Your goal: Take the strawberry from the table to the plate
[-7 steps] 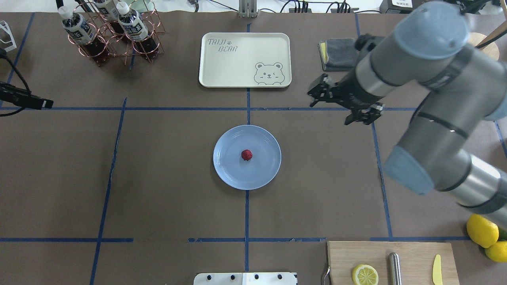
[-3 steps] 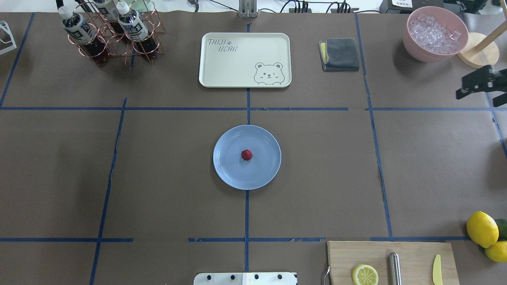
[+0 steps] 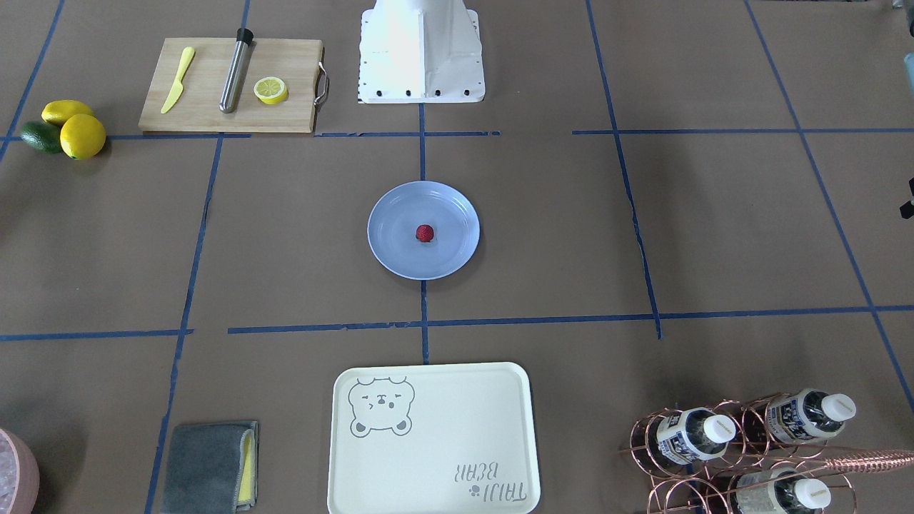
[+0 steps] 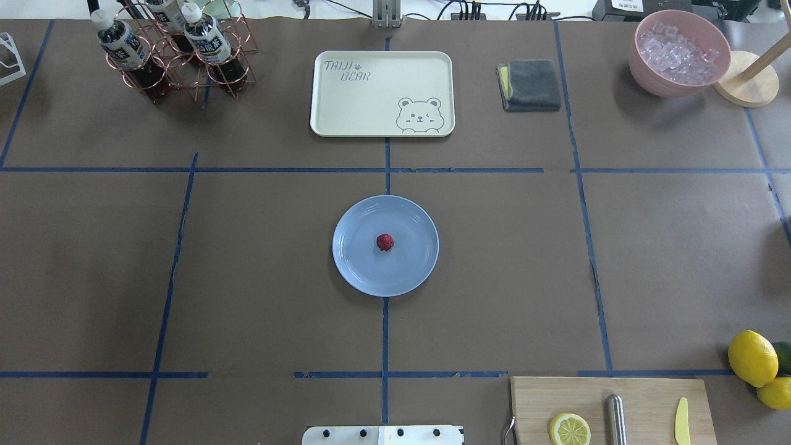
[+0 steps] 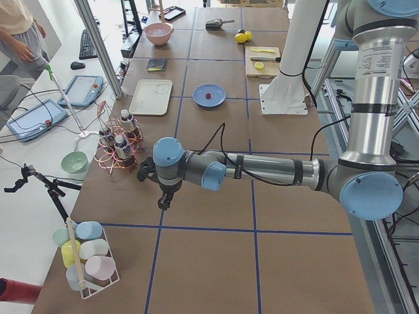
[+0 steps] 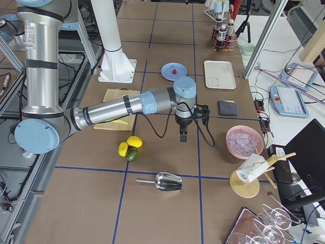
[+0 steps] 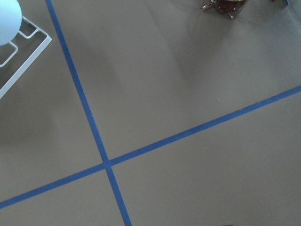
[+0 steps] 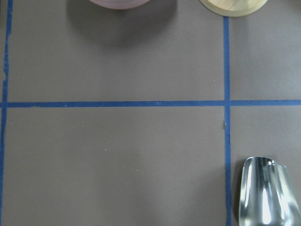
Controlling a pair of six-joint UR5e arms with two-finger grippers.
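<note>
The small dark-red strawberry [image 4: 384, 242] [image 3: 425, 233] lies in the middle of the light-blue plate [image 4: 358, 266] [image 3: 393, 246], at the centre of the brown table [image 4: 247, 278]. Neither gripper is in the overhead view. In the exterior left view my left gripper [image 5: 164, 198] hangs over the table's near end beside the bottle rack, far from the plate. My right gripper [image 6: 183, 135] shows only in the exterior right view, pointing down over the table between the lemons and the ice bowl. Both grippers are open. The wrist views show mostly table and tape.
A cream bear tray [image 4: 382, 93], a copper bottle rack [image 4: 179, 55], a grey cloth [image 4: 530, 84] and a pink bowl of ice [image 4: 678, 52] line the far side. A cutting board [image 4: 612, 408] and lemons [image 4: 752, 358] sit near right. A metal scoop [image 8: 265, 193] lies below the right wrist.
The right arm has swung away to the right and left the overhead view. The left arm's tip at the left edge has gone too. The strawberry has stayed on the plate.
</note>
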